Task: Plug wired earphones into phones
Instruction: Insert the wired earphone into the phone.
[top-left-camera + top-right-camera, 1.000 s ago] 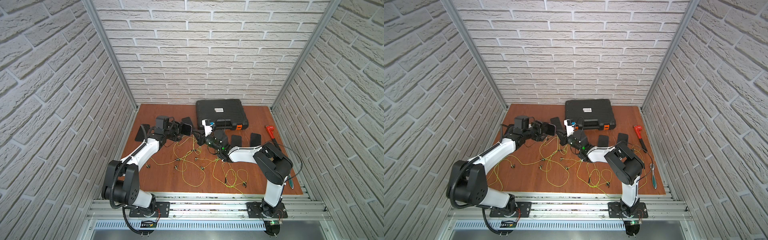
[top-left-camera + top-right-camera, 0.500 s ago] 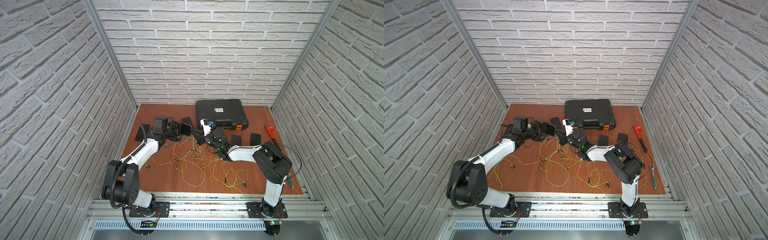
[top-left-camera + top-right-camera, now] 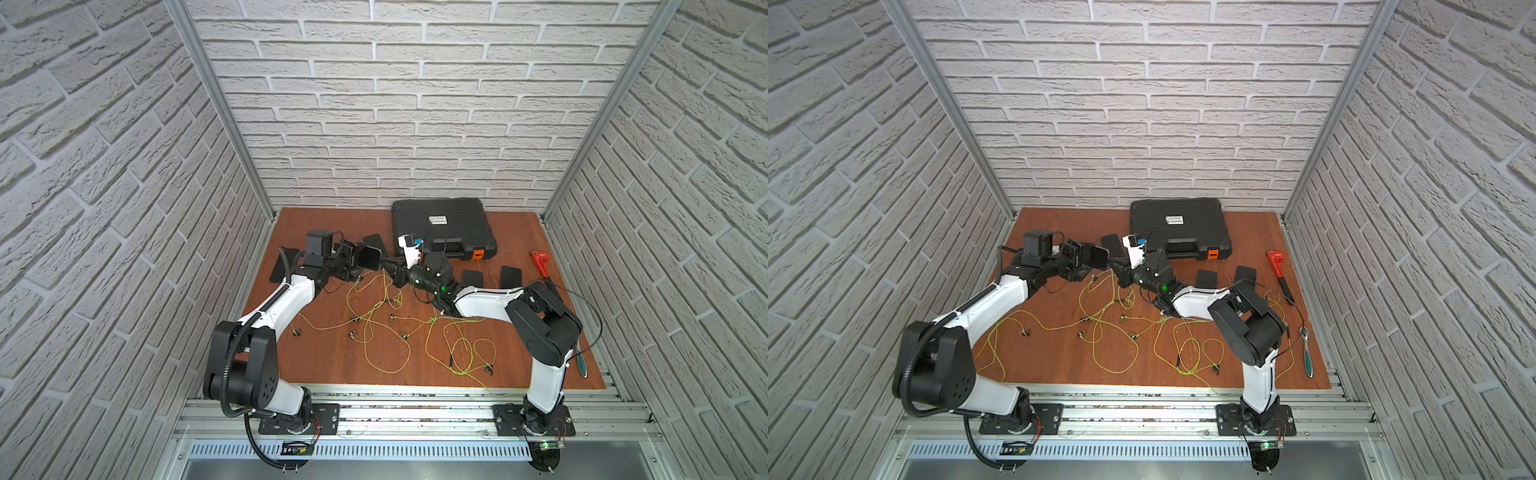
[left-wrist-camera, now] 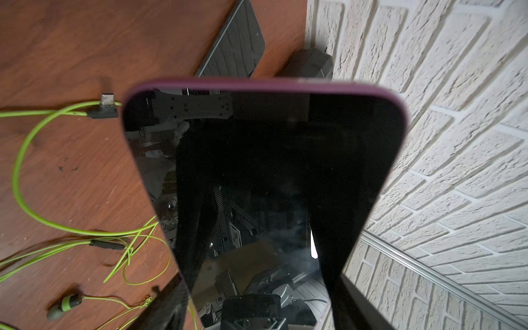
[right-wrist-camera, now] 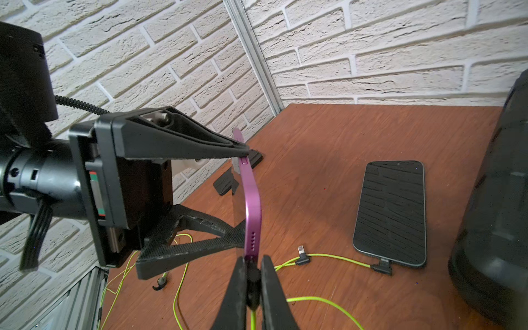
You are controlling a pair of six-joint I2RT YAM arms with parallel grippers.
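your left gripper (image 5: 244,194) is clamping a purple-edged phone (image 5: 253,205) across its width, jaws spread wide on its two long sides. it is holding the phone on edge above the table (image 3: 519,232), dark screen turned toward the left wrist camera. your right gripper (image 5: 253,260) is pinching a small dark plug (image 5: 253,274), its jaws nearly together. the plug is sitting right against the phone's bottom edge, next to the row of speaker holes; you cannot tell from these views whether it is seated in the port. a yellow-green cable (image 5: 253,320) is trailing away from that plug between the fingers.

in both top views the two grippers are meeting tip to tip, left of the black case (image 3: 442,226) and above the tangle of earphones (image 3: 386,320) lying on the wood. a second phone (image 5: 391,211) is lying flat near the case with an angled plug (image 5: 382,267) touching its bottom edge. a loose plug (image 5: 302,255) is lying just beside it, connected to nothing. a third phone (image 3: 472,277) and a fourth phone (image 3: 510,276) are lying side by side right of the right gripper.
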